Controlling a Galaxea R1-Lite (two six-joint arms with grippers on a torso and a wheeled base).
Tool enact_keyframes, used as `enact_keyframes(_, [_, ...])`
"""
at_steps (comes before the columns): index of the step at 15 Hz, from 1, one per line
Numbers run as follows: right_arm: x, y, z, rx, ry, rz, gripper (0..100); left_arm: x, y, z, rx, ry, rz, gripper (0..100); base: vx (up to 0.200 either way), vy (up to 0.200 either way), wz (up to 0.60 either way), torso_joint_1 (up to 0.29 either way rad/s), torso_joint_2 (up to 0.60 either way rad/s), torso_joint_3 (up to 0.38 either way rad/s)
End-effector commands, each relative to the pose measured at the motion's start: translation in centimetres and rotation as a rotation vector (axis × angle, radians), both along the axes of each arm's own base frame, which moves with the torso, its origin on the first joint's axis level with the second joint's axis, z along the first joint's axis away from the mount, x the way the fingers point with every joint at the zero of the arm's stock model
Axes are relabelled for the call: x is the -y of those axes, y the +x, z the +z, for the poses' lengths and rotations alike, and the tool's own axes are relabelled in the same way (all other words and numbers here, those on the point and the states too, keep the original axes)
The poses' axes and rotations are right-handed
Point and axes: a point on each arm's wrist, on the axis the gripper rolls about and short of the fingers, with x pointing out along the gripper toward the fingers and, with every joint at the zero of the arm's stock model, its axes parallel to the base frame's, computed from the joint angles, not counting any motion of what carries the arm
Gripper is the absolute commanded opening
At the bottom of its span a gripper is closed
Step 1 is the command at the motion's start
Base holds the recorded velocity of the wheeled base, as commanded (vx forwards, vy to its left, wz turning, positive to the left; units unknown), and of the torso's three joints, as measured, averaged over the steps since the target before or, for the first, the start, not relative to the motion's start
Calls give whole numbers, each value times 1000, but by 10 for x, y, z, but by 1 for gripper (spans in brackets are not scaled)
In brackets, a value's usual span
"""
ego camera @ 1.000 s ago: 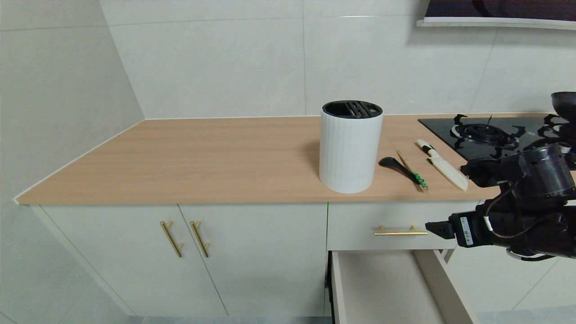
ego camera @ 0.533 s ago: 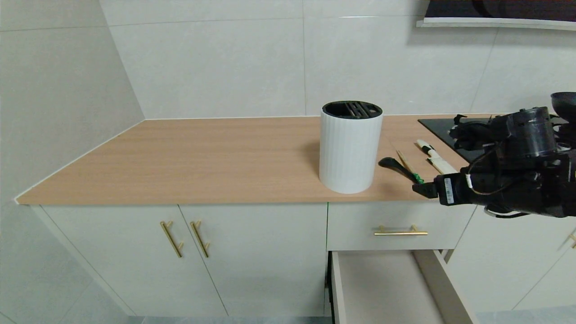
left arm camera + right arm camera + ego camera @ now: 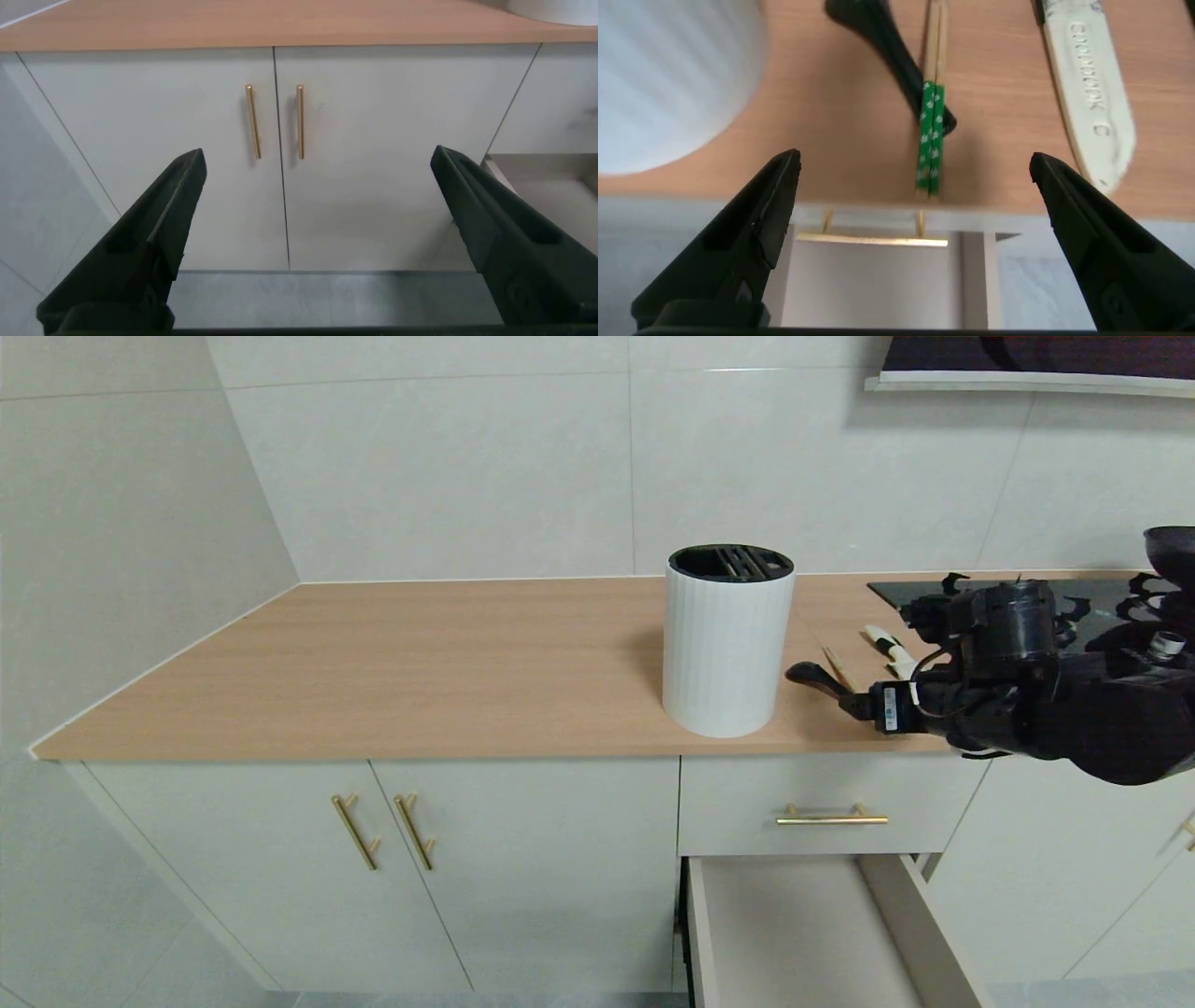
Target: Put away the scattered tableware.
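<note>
up from the drawer (image 3: pixel 803 933), my right claw (image 3: pixel 851 702) hangs jaws apart over the chopsticks (image 3: pixel 929 121) beside the holder (image 3: pixel 726 644); next, lower and pinch them.

One white ribbed holder (image 3: pixel 727 644) with a black slotted top is counted on the counter (image 3: pixel 420 663). To its right, one black spoon (image 3: pixel 882 47), one pair of chopsticks (image 3: pixel 929 103) made up of two sticks with green ends, and one white knife (image 3: pixel 1085 84) are counted. Below, several cabinet doors (image 3: pixel 280 868), two drawers (image 3: pixel 822 784) and four gold bar handles (image 3: pixel 356 831) are seen.
</note>
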Motion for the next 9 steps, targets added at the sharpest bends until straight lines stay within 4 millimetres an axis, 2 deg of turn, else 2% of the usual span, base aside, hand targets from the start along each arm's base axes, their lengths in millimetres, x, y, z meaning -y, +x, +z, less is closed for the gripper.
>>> enact_keyframes(1, [1, 13, -22, -49, -13, -13, 100, 0, 0, 0, -1, 0, 1, 100, 0, 0, 0, 0, 0, 0])
enact_keyframes(5, [1, 21, -32, -57, -11, -21, 100, 0, 0, 0, -1, 0, 1, 100, 0, 0, 0, 0, 0, 0])
enact_keyframes(9, [4, 24, -33, -34, -6, -30, 100, 0, 0, 0, -1, 0, 1, 100, 0, 0, 0, 0, 0, 0])
